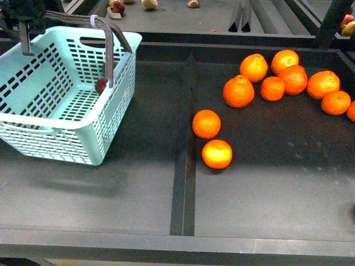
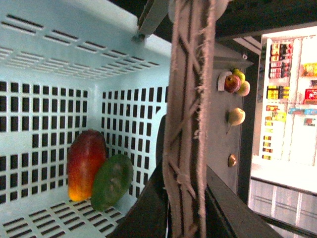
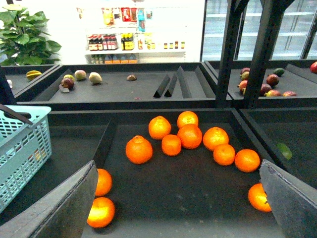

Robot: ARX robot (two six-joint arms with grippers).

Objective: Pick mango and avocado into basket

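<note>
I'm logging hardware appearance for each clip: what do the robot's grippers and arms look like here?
Little shows. In the right wrist view, the right gripper has two broad, flat, dark grey fingers with a matte finish, spread wide. In the front view, the left gripper is a dark, near-black blocky shape. No cables or markings are visible.

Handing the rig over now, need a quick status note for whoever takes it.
Left hand: partly visible in the front view; its wrist camera looks along the basket handle, and the front view shows the basket tilted, one end raised. The hand appears to grip the handle.
Right hand: open, empty, above the tangerines.
Mango and avocado: both inside the basket, touching, against a slotted wall.
Done: both fruits are in.
Left: probably only setting the basket flat and releasing it.
</note>
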